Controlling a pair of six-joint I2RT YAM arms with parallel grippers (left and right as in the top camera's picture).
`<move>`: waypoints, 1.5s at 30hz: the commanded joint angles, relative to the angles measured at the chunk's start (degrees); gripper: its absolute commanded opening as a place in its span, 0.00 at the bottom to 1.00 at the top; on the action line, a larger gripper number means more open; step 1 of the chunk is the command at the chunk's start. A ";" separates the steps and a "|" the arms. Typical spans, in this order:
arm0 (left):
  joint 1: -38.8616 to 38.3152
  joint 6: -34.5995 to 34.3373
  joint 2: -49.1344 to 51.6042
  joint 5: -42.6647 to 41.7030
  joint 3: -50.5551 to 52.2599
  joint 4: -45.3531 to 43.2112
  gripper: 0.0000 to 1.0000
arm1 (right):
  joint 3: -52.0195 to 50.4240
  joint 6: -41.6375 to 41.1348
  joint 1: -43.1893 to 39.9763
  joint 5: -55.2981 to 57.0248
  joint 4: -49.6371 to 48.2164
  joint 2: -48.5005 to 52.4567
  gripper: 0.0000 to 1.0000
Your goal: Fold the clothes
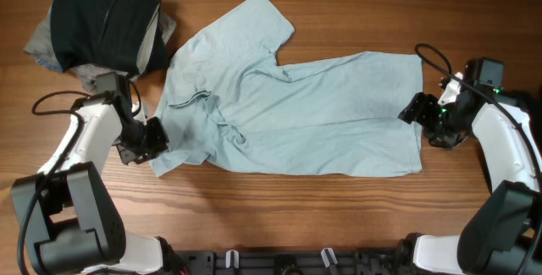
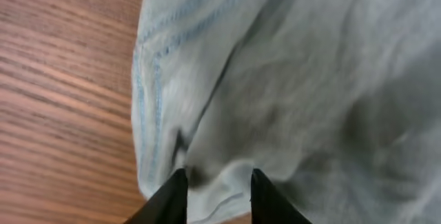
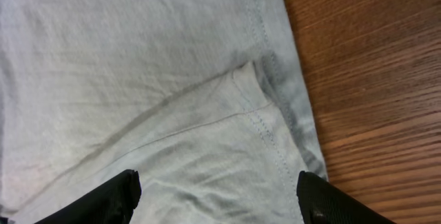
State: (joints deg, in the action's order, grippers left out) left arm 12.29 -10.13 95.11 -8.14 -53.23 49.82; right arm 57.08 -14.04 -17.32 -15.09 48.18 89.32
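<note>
Left pincer [image 1: 146,140] sits at the lower-left sleeve of the T-shirt [image 1: 322,114]. From its wrist camera the two fingers stand narrowly apart with a ridge of cloth between them; I cannot tell whether they pinch it. Right pincer [image 1: 421,110] is spread wide over the hem at the shirt's right end and has hold of nothing.

One wooden worktop [image 1: 279,216] carries everything. Its near edge is partly covered by the two arm bases.

The single pale blue T-shirt lies roughly flat across the middle. Its long axis runs left to right, with the collar end to the left and the hem to the right. One sleeve points up toward the far edge and the other down toward the left pincer. Wrinkles gather around the collar, so its outline is hard to make out. In the right wrist view a small flap of hem is doubled back on itself.

One black garment [image 1: 102,21] is heaped at the far-left corner, its shape lost in folds. It touches the shirt's left shoulder.

Grey cloth [image 1: 42,45] shows from under the black heap on both sides. Most of it is hidden, so I cannot tell whether it is one piece or two.
</note>
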 commanded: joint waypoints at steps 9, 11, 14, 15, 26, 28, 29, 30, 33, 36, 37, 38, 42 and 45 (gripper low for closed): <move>2.29 -6.75 2.08 15.23 4.85 -9.51 0.04 | -0.17 -4.09 -1.62 5.27 -0.48 0.70 0.81; 4.48 -6.91 2.08 15.28 3.93 -11.28 0.04 | -0.61 -4.09 -2.23 5.25 0.87 0.72 0.81; 6.62 -6.84 2.08 13.94 0.81 -12.94 0.04 | -3.52 -4.13 -2.25 4.76 1.38 0.92 0.81; 6.62 -6.82 2.08 13.29 -0.35 -13.31 0.04 | -4.37 -4.13 -2.25 4.74 1.33 1.14 0.82; 6.51 -6.84 2.08 12.46 -1.97 -15.67 0.12 | -16.09 -1.99 -2.14 -4.39 -3.89 3.17 0.63; 6.51 -6.82 2.08 9.22 -1.97 -15.10 0.21 | -17.09 -2.78 -2.16 -2.91 -5.75 3.17 0.23; 6.51 -6.80 2.08 7.61 -1.97 -14.91 0.27 | -16.87 -4.37 -2.16 -0.59 -5.77 3.15 0.06; 6.49 -6.80 2.08 6.03 -1.97 -14.67 0.27 | -16.48 -6.32 -2.16 2.51 -5.31 3.06 0.05; 6.51 -6.60 2.10 4.72 -1.97 -13.53 0.27 | -13.60 -12.59 -2.51 14.16 -1.73 3.04 0.04; 6.32 -6.27 2.08 4.02 -1.97 -11.89 0.29 | -11.21 -14.99 -4.13 19.10 -0.39 3.04 0.05; 6.16 -4.81 2.10 2.67 -1.97 -11.63 0.33 | -10.43 -16.20 -5.14 20.04 -0.46 3.06 0.04; 5.92 -3.26 2.08 0.68 -1.97 -11.43 0.38 | -9.86 -17.07 -6.10 20.79 -0.57 3.04 0.04; 4.61 2.14 2.08 -7.63 -1.97 -10.78 0.56 | -7.45 -14.86 -11.32 16.35 -1.75 3.04 0.19; 2.69 6.49 1.60 -14.01 -2.47 -9.53 0.59 | -5.95 -1.27 -11.58 4.59 -2.58 2.47 0.49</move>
State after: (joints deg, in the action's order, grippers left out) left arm 16.75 -9.30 96.60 -14.02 -54.41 39.16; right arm 48.93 -23.94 -29.02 -2.48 45.54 91.72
